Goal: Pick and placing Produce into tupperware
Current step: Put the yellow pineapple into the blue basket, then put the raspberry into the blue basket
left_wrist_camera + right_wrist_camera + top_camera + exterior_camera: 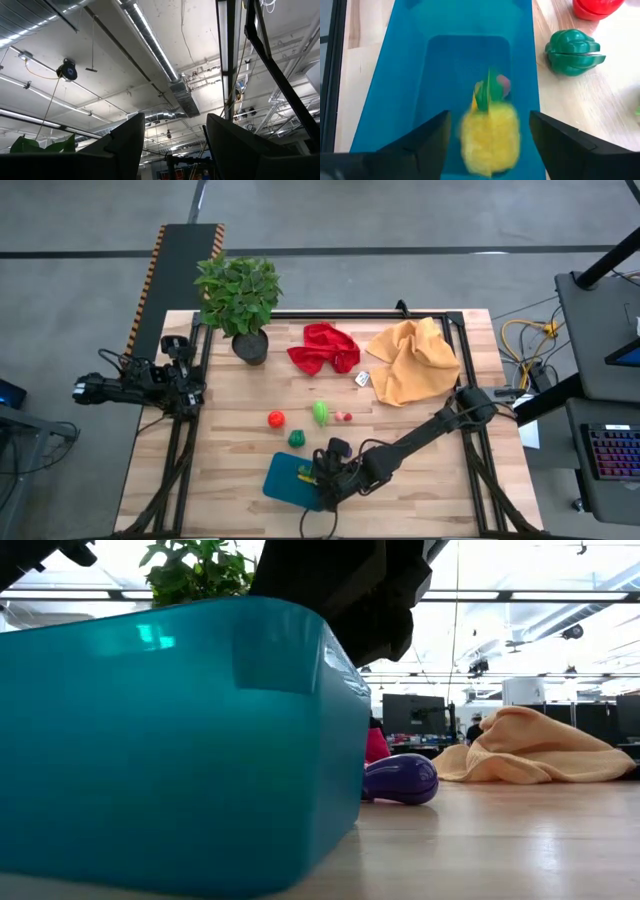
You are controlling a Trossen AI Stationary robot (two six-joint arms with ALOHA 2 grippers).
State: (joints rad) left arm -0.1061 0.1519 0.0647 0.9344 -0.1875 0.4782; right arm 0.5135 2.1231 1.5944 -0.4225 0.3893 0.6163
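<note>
Pineapple (490,131), a light, hard, slick toy, drops from the right gripper's (487,145) parted fingers into the tub (420,75); best pinched across its body.

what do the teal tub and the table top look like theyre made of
Tupperware: likely smooth, glossy, slightly translucent plastic; light glows through its wall and highlights sit on it. Table: looks like pale wooden planks with a matte finish; board seams and grain show.

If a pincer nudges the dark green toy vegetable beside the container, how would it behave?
The dark green vegetable looks rounded and lobed, so it would probably roll or wobble. Its glossy surface suggests hard, somewhat slippery plastic, likely light.
</note>
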